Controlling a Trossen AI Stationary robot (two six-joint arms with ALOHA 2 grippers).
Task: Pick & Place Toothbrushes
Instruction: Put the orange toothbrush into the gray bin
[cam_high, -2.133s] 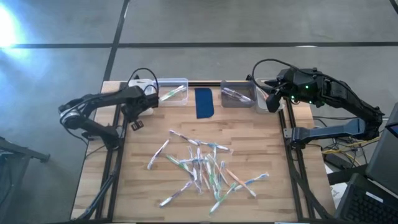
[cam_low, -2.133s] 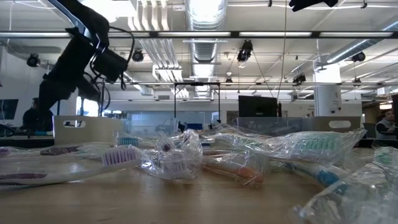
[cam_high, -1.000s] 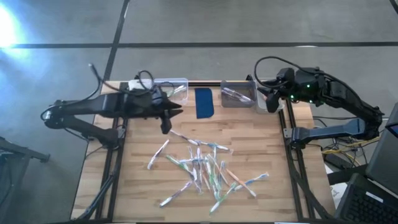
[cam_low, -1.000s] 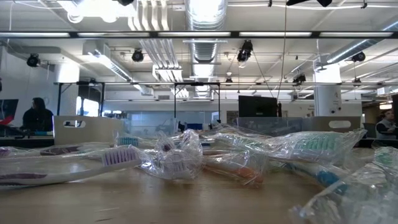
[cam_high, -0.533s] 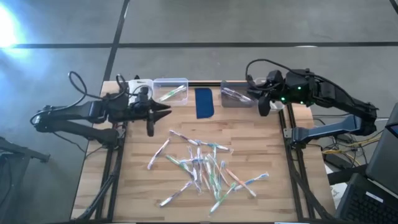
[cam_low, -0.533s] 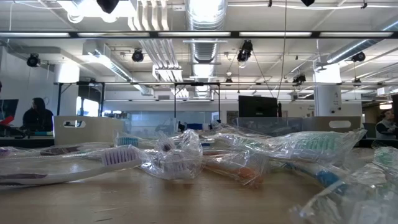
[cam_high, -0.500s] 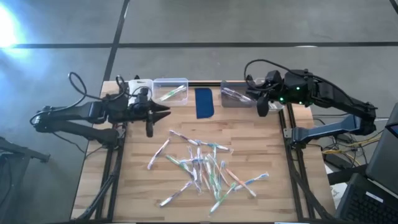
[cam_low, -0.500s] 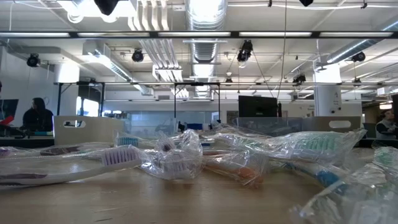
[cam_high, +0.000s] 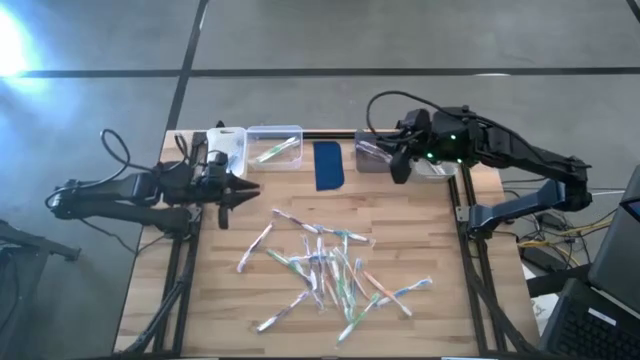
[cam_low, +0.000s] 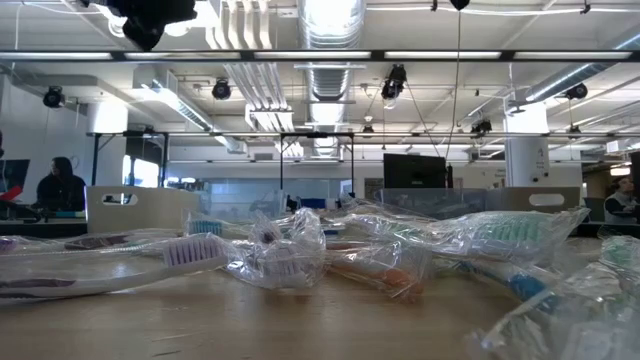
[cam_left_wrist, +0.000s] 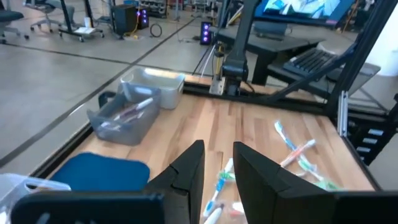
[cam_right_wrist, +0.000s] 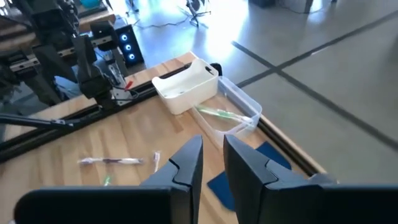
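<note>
Neither arm is carrying anything, so this is looking like the reach-out step before a fresh pick.

At about nine o'clock on the table (cam_high: 420, 215), the left gripper (cam_high: 226, 192) is hanging above the left edge, its fingers standing a narrow gap apart with nothing between them. The pile of toothbrushes (cam_high: 330, 265) is lying loose across the middle, spreading toward five o'clock, well apart from both grippers. Some are already lying in the clear bin (cam_high: 274, 146) at eleven o'clock and in the grey bin (cam_high: 382, 152) at one o'clock, with the blue pad (cam_high: 329, 165) between them.

At about one o'clock, the right gripper (cam_high: 398, 168) is hovering high over the grey bin's near corner, fingers nearly together and empty.

The next move is calling for spreading the fingers wider, then coming down on a single outlying toothbrush. Bare wood is lying open on both sides of the pile; the bins and side rails are crowding the far edge.
</note>
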